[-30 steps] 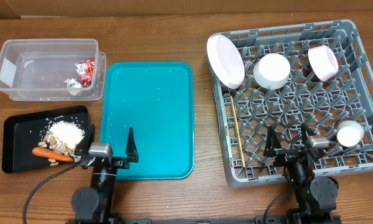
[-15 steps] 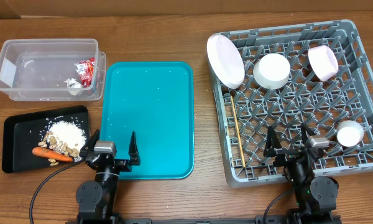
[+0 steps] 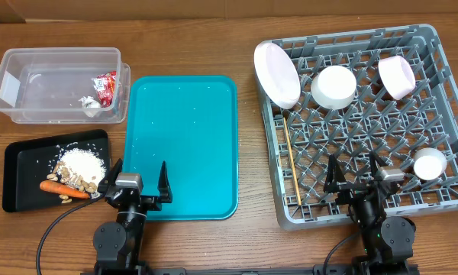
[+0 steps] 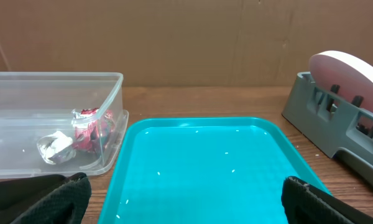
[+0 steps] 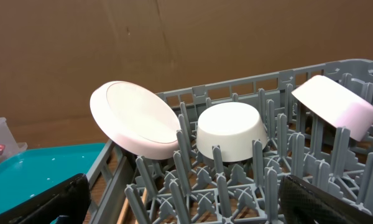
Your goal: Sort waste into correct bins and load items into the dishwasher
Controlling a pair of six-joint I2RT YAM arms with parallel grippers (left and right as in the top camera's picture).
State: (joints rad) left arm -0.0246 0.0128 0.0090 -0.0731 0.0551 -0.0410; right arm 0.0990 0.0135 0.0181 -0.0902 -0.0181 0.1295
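At rt: grey dish rack [image 3: 370, 134], biggest thing in view, w/ dishes along its far rows. Centre: flat teal tray [image 3: 183, 145]. Far lft: clear tub [image 3: 30, 92]; just nr of it, black tray [image 3: 21, 191], close beside teal tray's lft rim. L gripper [image 3: 137, 179] well above nr edge of teal tray, jaws spread as wide as they go, nothing held; lft fingertip by tray's lft rim next to black tray, rt fingertip over tray floor. R gripper [image 3: 354, 176] over nr part of rack, jaws likewise wide apart, nothing between them. In rack's far lft corner: pale pink plate [image 3: 277, 74], tilted on edge, well far of R gripper and to its lft. Rt of plate: white bowl [image 3: 333, 85], upside down on pegs; farther rt, pink bowl [image 3: 397, 76], tipped on its side. White cup [image 3: 429, 163] nr rack's rt wall, just rt of R gripper. Chopsticks [image 3: 291, 160] flat along rack's lft side, lft of R gripper. In tub's rt end, well far of L gripper: red wrapper [image 3: 107, 85], w/ white tissue [image 3: 90, 105] beside it. On black tray, just lft of L gripper: rice heap [image 3: 82, 162], carrot [image 3: 63, 189] nr of it, nut-like bits [image 3: 65, 200] mostly at carrot's far side.
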